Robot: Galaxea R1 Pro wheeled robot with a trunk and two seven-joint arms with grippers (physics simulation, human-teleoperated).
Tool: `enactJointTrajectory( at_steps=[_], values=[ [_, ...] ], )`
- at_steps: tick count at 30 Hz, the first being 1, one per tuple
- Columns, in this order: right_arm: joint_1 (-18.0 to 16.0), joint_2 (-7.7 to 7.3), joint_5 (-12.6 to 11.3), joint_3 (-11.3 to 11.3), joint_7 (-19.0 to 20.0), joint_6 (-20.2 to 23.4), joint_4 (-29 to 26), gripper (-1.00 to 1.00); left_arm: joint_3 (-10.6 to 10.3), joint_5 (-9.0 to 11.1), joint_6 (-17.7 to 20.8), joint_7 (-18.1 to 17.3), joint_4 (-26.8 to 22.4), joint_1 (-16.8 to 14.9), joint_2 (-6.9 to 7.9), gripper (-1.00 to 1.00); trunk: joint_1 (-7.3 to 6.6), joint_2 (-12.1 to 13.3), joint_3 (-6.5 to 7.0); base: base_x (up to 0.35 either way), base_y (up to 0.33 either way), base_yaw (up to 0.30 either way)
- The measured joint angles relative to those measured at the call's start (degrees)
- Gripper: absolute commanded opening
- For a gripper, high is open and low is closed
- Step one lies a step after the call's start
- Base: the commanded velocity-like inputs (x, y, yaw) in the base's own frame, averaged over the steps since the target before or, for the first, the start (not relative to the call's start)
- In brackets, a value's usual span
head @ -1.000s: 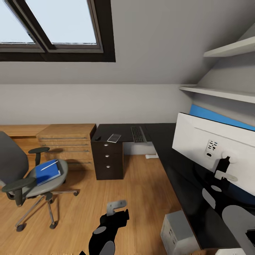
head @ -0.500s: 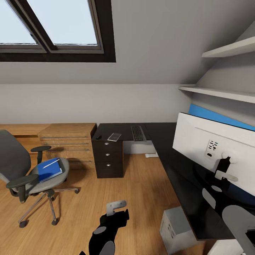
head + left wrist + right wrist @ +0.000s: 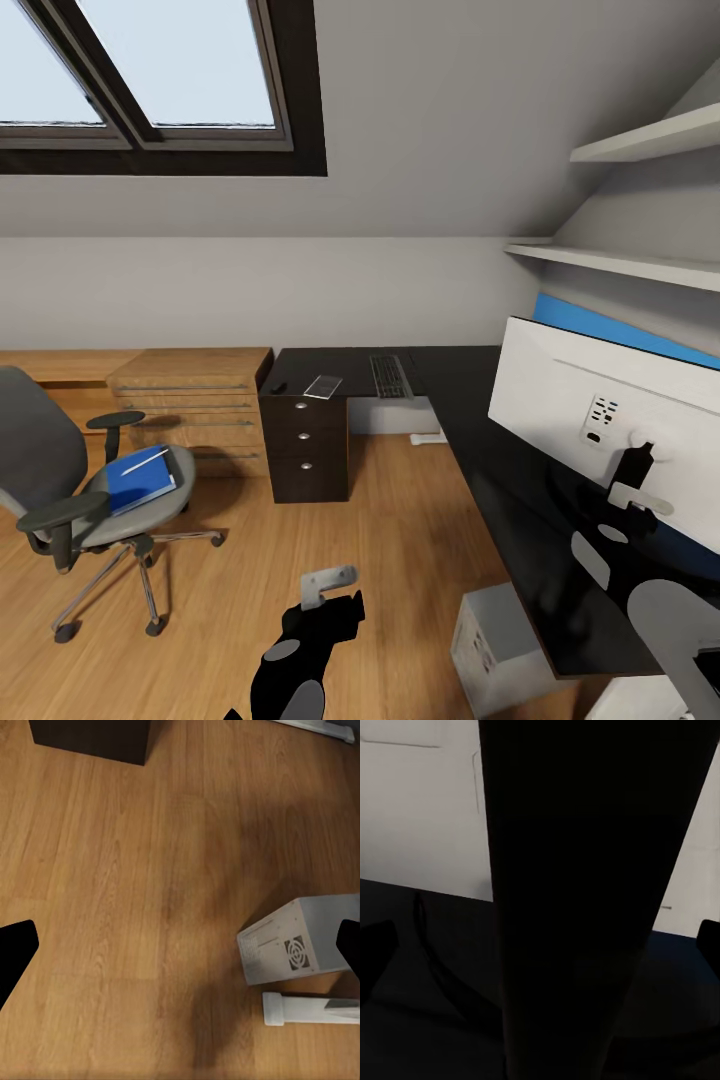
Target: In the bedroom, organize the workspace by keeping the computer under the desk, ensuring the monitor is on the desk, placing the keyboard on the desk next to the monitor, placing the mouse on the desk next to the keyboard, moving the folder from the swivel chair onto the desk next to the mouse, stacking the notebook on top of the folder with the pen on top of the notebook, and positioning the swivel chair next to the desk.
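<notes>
Wooden floor runs under a sloped attic wall. At the desk [image 3: 470, 420], the right gripper [image 3: 632, 478] sits at the stand behind the monitor [image 3: 600, 420], probably to move it; whether its jaws pinch the stand I cannot tell. The left gripper [image 3: 330, 588] hangs spread over the floor. The folder [image 3: 140, 482] lies on the chair [image 3: 60, 470].

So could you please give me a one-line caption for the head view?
Attic bedroom: blue folder on the swivel chair, keyboard and monitor on the black desk.
</notes>
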Motion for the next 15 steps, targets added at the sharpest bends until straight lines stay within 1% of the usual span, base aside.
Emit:
enactJointTrajectory(
  at_steps=[15],
  values=[
    [0.0,-0.02,0.0,0.0,0.0,0.0,0.0,1.0,0.0,0.0,0.0,0.0,0.0,0.0,0.04,1.0,0.0,0.0,0.0,0.0,0.0,0.0]
  ],
)
